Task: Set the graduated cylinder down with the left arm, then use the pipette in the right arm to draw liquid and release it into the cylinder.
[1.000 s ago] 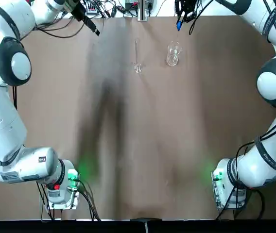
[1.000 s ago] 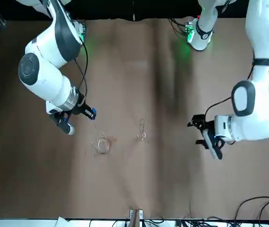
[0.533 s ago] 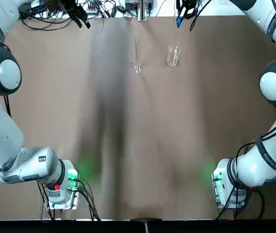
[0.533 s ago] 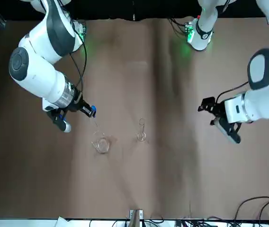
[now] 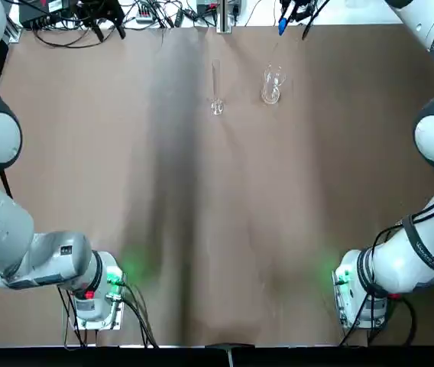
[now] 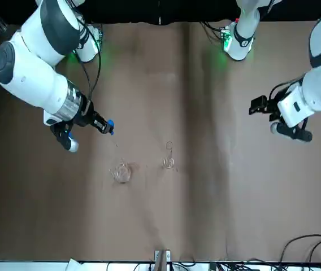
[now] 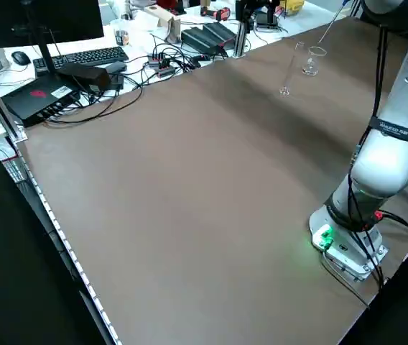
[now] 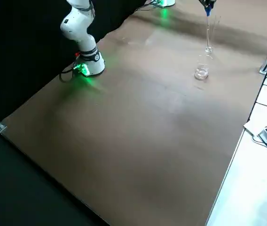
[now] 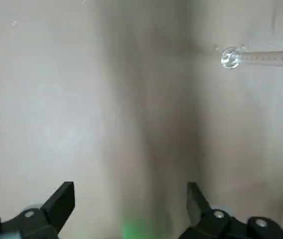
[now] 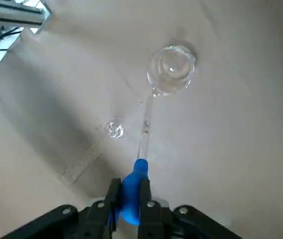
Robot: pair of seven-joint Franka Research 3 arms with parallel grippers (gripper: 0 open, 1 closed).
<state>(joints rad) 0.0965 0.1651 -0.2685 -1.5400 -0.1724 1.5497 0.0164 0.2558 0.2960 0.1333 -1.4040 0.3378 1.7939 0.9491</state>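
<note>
Desk (image 5: pixel 240 229) lit bright but uneven, no lamp in sight. Broad soft-edged shadow band down desk, left of middle in top view; dimmer patch toward right. Green glow on desk beside both arm bases, from small lights there. Pale washed-out sheen in left wrist view, blurred dark streak through it. Clear glassware faint, small glints at foot of graduated cylinder (image 9: pixel 268 58). Room edges near black in front view.

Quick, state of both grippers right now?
Left gripper: open, nothing between its fingers, away from the graduated cylinder.
Right gripper: closed on the blue bulb of the pipette.
</note>
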